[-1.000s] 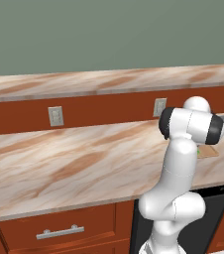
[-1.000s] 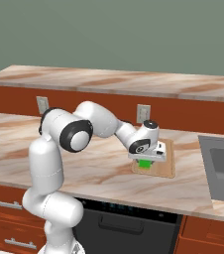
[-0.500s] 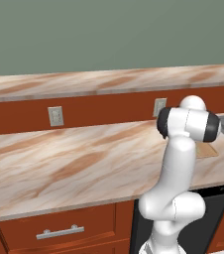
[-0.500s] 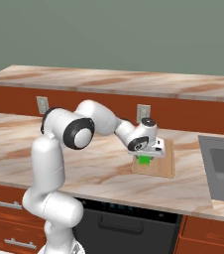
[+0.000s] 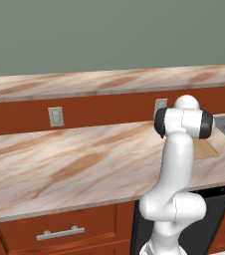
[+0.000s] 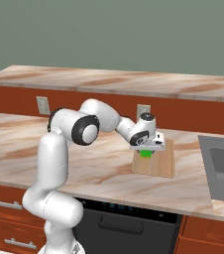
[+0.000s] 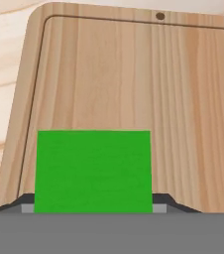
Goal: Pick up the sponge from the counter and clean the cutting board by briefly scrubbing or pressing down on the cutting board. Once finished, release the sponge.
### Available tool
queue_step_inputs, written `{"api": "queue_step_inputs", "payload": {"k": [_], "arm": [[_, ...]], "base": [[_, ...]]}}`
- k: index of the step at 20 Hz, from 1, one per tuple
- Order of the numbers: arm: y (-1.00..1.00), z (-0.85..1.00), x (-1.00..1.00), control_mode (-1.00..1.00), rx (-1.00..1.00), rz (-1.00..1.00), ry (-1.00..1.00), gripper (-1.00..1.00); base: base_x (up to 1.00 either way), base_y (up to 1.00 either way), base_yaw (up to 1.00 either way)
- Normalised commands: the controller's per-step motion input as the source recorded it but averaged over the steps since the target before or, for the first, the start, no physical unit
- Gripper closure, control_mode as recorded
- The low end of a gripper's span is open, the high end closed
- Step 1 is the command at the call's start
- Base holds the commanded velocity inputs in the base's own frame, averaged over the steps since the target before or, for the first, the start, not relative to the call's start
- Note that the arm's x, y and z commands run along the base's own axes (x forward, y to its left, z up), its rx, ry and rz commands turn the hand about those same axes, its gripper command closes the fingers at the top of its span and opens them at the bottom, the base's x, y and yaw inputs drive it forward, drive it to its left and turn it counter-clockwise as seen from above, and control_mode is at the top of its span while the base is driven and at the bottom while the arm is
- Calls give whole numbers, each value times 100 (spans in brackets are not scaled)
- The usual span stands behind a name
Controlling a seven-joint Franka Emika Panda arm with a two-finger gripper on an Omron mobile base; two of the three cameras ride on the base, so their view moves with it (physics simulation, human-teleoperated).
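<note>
The green sponge [image 7: 93, 171] sits between my gripper's [image 7: 93, 207] two dark fingertips, and the jaws are shut on its sides. In the right base view the gripper [image 6: 145, 150] hangs low over the left part of the light-tan cutting board [image 6: 159, 163], with the sponge [image 6: 144, 154] showing as a green patch right under the hand. Whether the sponge touches the wood cannot be told. The board [image 7: 134, 74] lies flat on the marble counter [image 6: 94, 163]. In the left base view my own arm hides the hand, and a corner of the board [image 5: 207, 150] shows.
A sink basin [image 6: 223, 161] is sunk into the counter right of the board. Wall outlets [image 6: 143, 111] [image 6: 43, 104] sit on the red-brown backsplash below a higher marble ledge [image 6: 134, 84]. Open counter stretches left of the board.
The hand with the sponge has shifted a little across the board, toward the wall side. The board has stayed in place.
</note>
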Motion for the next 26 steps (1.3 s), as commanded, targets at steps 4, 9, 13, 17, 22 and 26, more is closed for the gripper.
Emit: {"api": "queue_step_inputs", "payload": {"k": [4,9,13,17,22,26], "arm": [[0,-11,64,-100,0,0,0,100],[0,-12,53,-100,0,1,0,100],[-2,-22,12,-100,0,2,0,100],[-15,-59,0,-100,-1,3,0,100],[-41,-52,0,-100,-4,2,0,100],[-70,-27,0,-100,-4,4,-3,100]], "base": [[0,0,0],[0,0,0],[0,0,0],[0,0,0],[0,0,0],[0,0,0]]}}
